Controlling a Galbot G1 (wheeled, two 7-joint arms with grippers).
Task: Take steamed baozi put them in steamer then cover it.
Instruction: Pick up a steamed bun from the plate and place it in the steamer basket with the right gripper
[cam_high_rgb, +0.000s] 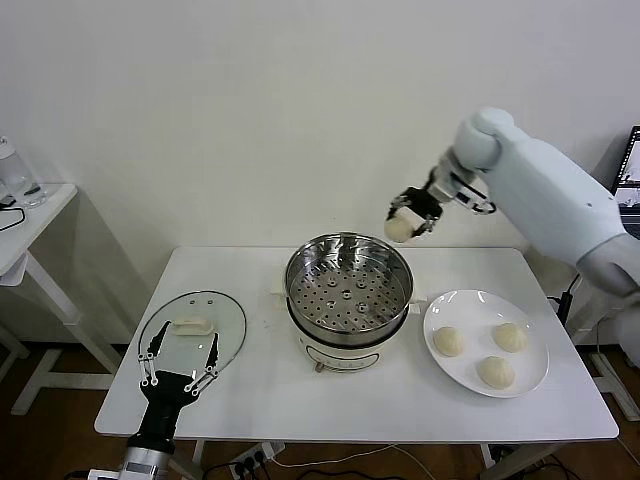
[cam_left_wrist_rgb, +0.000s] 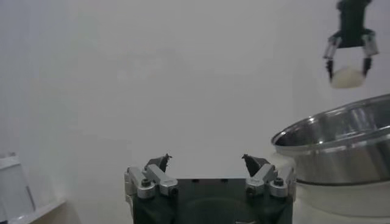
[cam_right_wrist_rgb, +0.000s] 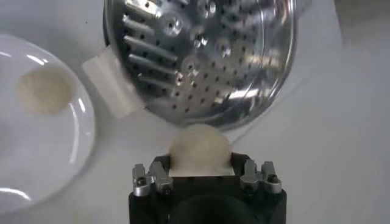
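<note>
In your right wrist view the right gripper (cam_right_wrist_rgb: 201, 159) hides its own fingertips behind the bun (cam_right_wrist_rgb: 200, 149) it pinches, and the plate (cam_right_wrist_rgb: 79, 131) is cut off, showing one bun (cam_right_wrist_rgb: 44, 89). From the head you see that gripper (cam_high_rgb: 412, 219) up above the steamer's (cam_high_rgb: 348, 283) far right rim. The steamer is empty; three buns (cam_high_rgb: 495, 354) sit on the plate. The lid (cam_high_rgb: 195, 327) lies left of the steamer. Your left gripper (cam_high_rgb: 180, 364) hangs spread at the table's (cam_high_rgb: 300, 400) near edge, just before the lid.

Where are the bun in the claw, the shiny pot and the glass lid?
steamed baozi (cam_high_rgb: 399, 229), head view, its rounded side.
steamer (cam_high_rgb: 300, 262), head view, left rim.
cover (cam_high_rgb: 226, 312), head view, bare glass.
</note>
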